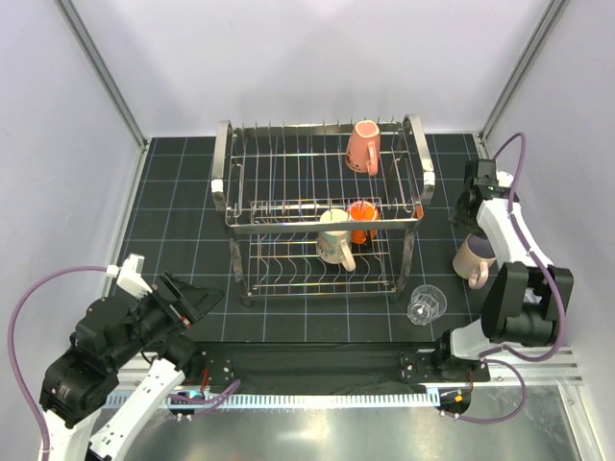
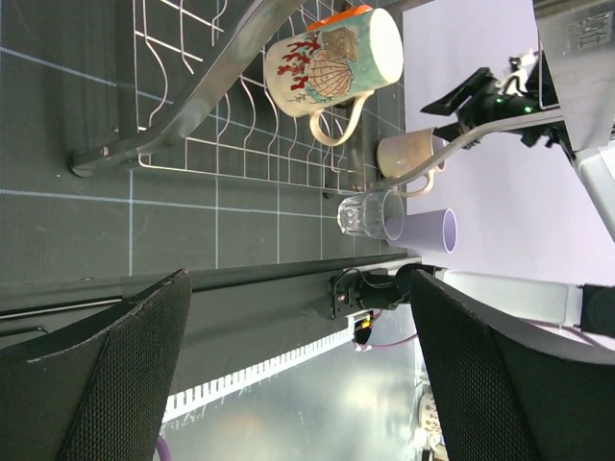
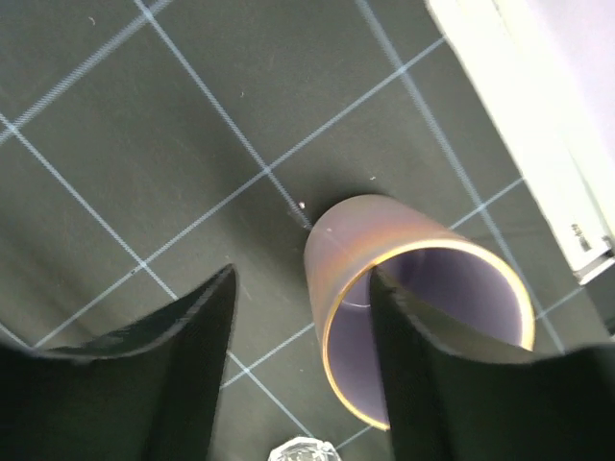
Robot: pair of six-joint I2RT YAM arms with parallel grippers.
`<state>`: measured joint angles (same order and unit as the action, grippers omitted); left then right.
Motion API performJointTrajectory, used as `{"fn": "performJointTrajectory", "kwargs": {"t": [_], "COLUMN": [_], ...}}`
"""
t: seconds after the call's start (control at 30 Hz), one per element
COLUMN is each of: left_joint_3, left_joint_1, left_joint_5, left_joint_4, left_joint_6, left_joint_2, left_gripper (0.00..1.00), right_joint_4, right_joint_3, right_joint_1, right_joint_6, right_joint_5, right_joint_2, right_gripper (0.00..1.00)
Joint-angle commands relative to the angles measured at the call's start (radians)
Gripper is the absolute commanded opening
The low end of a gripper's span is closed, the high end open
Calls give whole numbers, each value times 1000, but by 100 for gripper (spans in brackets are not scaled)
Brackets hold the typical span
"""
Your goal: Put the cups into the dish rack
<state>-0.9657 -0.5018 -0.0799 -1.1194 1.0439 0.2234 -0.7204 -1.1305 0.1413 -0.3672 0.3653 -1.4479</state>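
Two-tier chrome wire dish rack (image 1: 223,178): salmon-pink mug (image 1: 364,144) on upper tier, right end; cream printed mug (image 1: 334,238) and small orange cup (image 1: 362,221) on lower tier. Pinkish-beige mug upright near the desk (image 3: 144,96) right edge, under the right hand (image 3: 303,279), fingers spread, nothing clamped. Left hand (image 2: 300,279) wide open, empty.

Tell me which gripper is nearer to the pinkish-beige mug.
Right. The right gripper hangs just above the pinkish-beige mug, one finger over its mouth. The left gripper is far away, at the table's near left corner.
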Motion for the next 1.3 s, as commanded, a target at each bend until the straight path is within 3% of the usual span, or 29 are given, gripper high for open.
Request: {"fn": "performJointTrajectory", "kwargs": {"t": [0.0, 0.27, 0.43, 0.53, 0.77, 0.97, 1.1, 1.27], "left_joint_3": [-13, -15, -22, -24, -30, -64, -96, -136], "left_joint_1": [-1, -1, -1, -1, -1, -1, -1, -1], "left_joint_5": [-3, 9, 11, 12, 11, 23, 28, -21], "left_joint_4": [9, -10, -13, -11, -19, -36, -14, 139], "left_joint_6": [-18, -16, -15, -18, -15, -19, -24, -50], "left_joint_2": [-1, -15, -15, -13, -15, -9, -19, -41], "left_gripper": [91, 91, 91, 91, 91, 91, 91, 92], "right_joint_4": [78, 105, 102, 101, 95, 72, 49, 23], "right_joint_3": [11, 29, 55, 73, 89, 29, -95, -311], "right_joint_1": [6, 7, 7, 6, 6, 6, 6, 6], "right_joint_6": [-24, -38, -36, -33, -19, -13, -27, -79], "right_joint_5": [-8, -17, -12, -6, 21, -25, -112, -236], "right_joint_2": [-57, -118, -88, -59, 36, 233, 387, 506], "right_gripper": [56, 42, 14, 4, 4, 4, 4, 4]}}
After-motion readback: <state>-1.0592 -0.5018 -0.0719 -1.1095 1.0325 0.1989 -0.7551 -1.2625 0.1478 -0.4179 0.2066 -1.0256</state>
